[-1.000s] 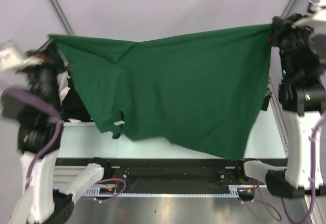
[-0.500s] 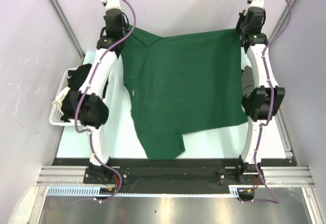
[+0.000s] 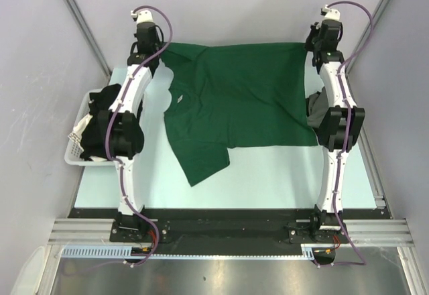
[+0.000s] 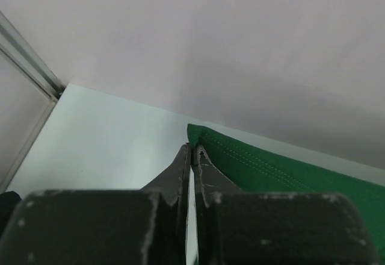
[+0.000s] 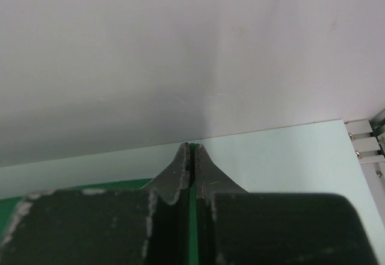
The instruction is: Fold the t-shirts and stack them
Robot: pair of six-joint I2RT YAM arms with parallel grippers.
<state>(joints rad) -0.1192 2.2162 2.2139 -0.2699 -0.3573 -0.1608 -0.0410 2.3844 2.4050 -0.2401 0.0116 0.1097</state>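
The dark green t-shirt (image 3: 241, 97) lies partly on the pale table (image 3: 281, 174), its far side held up in the air, hem at the right, a sleeve pointing toward the near left; its small white neck label (image 3: 181, 96) shows. My left gripper (image 3: 161, 45) is shut on the shirt's far left corner, seen as a green edge (image 4: 252, 162) in the left wrist view, with the gripper (image 4: 191, 150) pinching its tip. My right gripper (image 3: 310, 42) is shut on the far right corner; green cloth (image 5: 193, 217) shows between its fingers, the gripper (image 5: 192, 147) in the air near the table's back edge. Black shirts (image 3: 100, 117) lie in the basket.
A white slatted basket (image 3: 72, 149) stands at the table's left edge. A dark grey cloth (image 3: 315, 104) lies by the right arm. Walls close in at the back and both sides. A metal rail (image 3: 234, 231) runs along the near edge.
Both arms have swung out from near the camera to the far edge and lowered. The shirt went from hanging stretched in the air to lying partly on the table, its far side still held up.
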